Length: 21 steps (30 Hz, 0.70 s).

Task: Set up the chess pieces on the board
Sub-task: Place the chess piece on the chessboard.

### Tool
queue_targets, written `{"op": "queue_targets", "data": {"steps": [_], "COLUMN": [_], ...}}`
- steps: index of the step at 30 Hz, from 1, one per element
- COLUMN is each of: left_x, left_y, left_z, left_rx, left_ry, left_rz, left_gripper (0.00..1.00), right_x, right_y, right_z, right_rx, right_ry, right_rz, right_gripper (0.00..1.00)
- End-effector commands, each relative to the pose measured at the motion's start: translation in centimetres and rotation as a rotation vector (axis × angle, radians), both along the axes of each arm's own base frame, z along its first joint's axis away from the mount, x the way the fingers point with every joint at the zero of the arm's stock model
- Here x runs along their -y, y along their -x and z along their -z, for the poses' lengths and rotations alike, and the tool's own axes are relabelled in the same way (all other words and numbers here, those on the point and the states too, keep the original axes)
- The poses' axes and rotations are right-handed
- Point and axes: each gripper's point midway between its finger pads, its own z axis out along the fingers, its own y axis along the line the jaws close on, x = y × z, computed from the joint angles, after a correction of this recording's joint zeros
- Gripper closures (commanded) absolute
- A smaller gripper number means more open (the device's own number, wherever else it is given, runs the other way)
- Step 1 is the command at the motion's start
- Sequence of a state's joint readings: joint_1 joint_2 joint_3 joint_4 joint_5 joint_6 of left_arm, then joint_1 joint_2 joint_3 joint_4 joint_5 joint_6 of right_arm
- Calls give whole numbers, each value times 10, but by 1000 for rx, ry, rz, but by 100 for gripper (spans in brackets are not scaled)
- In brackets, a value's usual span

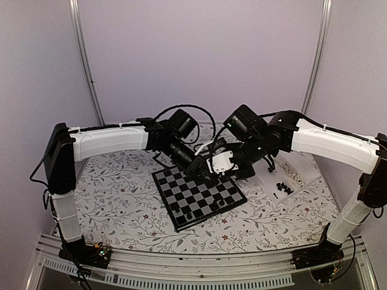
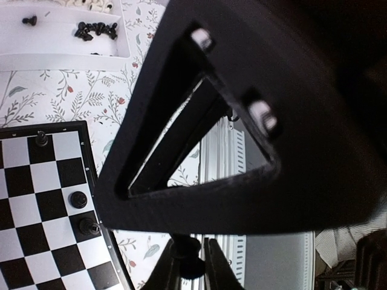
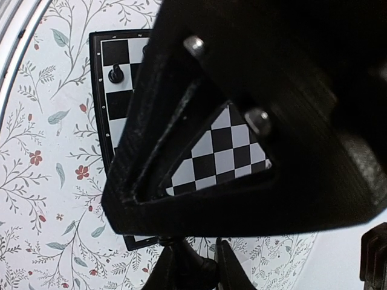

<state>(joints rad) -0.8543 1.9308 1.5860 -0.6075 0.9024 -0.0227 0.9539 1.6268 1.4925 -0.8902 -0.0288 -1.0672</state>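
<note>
**Grippers tip to tip above the board's far edge**

Nearest you, the board [image 1: 192,194] lies flat on the flowered cloth [image 1: 115,193], turned corner-on to the arm bases. A few black chess pieces [image 2: 77,199] stand on it. The left wrist view shows three upright on squares close to one border.

Over the far edge of the board, your two arms reach in and meet. Each wrist camera is largely blocked by the black frame of its own gripper.

- **Left gripper** [image 2: 192,248]: the jaws stand nearly together, with a small black piece [image 2: 188,261] between them but not gripped.
- **Right gripper** [image 3: 195,246]: the jaws are just as narrow, and a dark piece [image 3: 190,266] fills the gap between the fingers. You cannot tell from these views whether it is the same piece.

Farther off, to the right of the board and clear of it, sits the white tray [image 1: 304,171]. Loose black pieces [image 1: 281,186] lie heaped in it. In the left wrist view, cream ones [image 2: 91,5] show in a separate compartment at the picture's top edge.
</note>
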Motion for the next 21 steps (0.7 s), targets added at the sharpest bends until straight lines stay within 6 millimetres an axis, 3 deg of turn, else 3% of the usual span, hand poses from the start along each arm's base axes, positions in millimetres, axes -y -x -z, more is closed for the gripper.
{"op": "queue_targets", "data": {"steps": [1, 5, 11, 14, 17, 21], "left_x": [-3, -13, -30, -39, -46, -38], "left_y": [-25, -33, -41, -51, -61, -50], "left_z": [-7, -6, -35, -51, -64, -84], "left_rx": [40, 107, 266, 387, 621, 852], "left_ry": [5, -12, 100, 152, 180, 275], "left_rz": [-66, -140, -281, -370, -478, -512], "left_gripper": [81, 71, 58, 57, 60, 58], "right_x": [-4, -1, 11, 20, 21, 21], "right_y": [7, 1, -5, -11, -13, -11], "right_z": [12, 7, -13, -20, -32, -50], "right_rx": [-41, -129, -375, -488, -605, -790], "right_ry": [-3, -82, -294, -392, -513, -641], "right_rz": [-3, 47, 108, 139, 132, 112], "right_gripper": [93, 93, 94, 94, 94, 94]}}
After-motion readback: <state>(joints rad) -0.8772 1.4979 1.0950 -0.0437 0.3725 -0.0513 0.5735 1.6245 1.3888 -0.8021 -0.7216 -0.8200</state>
